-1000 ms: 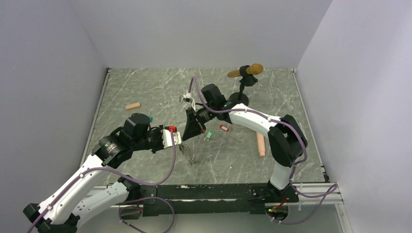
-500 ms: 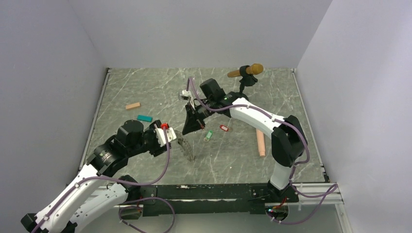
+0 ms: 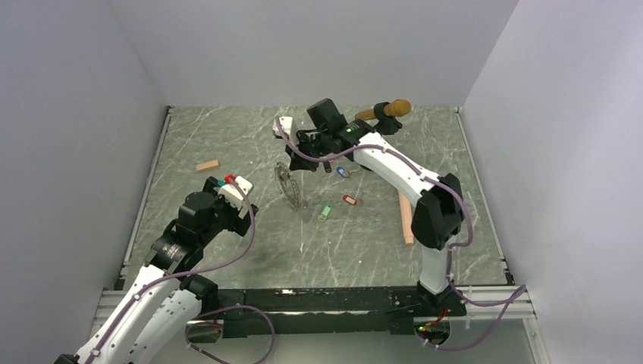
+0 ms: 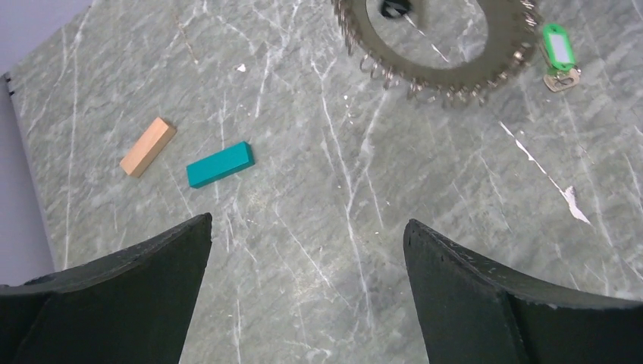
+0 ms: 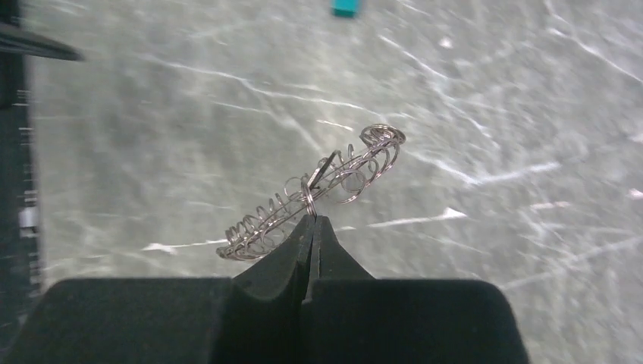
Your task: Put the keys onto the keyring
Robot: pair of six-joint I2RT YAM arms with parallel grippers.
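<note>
right end effector (image 5: 311, 225) clamps keyring (image 5: 315, 193) rim, ring at 12 o'clock; left end effector (image 4: 307, 224) spread wide, keyring at 1 o'clock.

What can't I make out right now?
Left wrist view: keyring cut off by the top edge.
Right wrist view: keyring edge-on, partly behind right gripper; any key on it unclear.
Top view: blue key too small for detail.
</note>
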